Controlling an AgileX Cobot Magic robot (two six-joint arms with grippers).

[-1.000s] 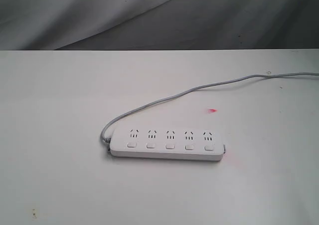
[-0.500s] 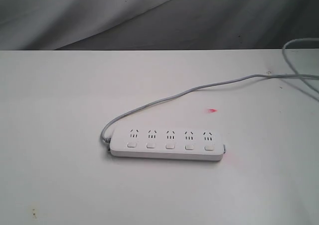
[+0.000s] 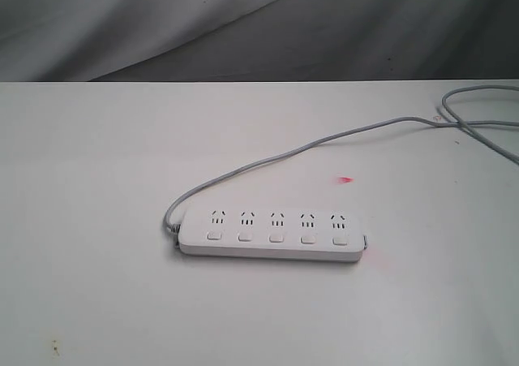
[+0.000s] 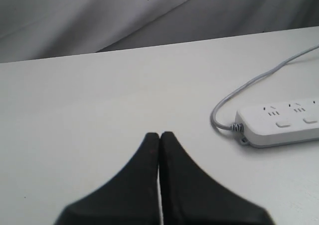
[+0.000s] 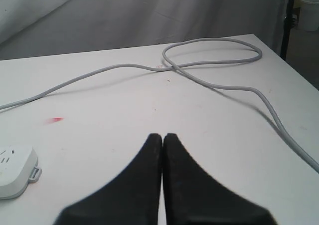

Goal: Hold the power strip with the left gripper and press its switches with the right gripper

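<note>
Near middle of table: power strip flat, switches facing up, untouched. Left gripper and right gripper both pinched together, empty, well apart from strip. Risk: unheld strip slides under press; looped cord near far right corner snags right arm.

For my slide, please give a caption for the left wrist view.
Shut left gripper over the white table; power strip not yet held.

Soft even light, faint shadows
</note>
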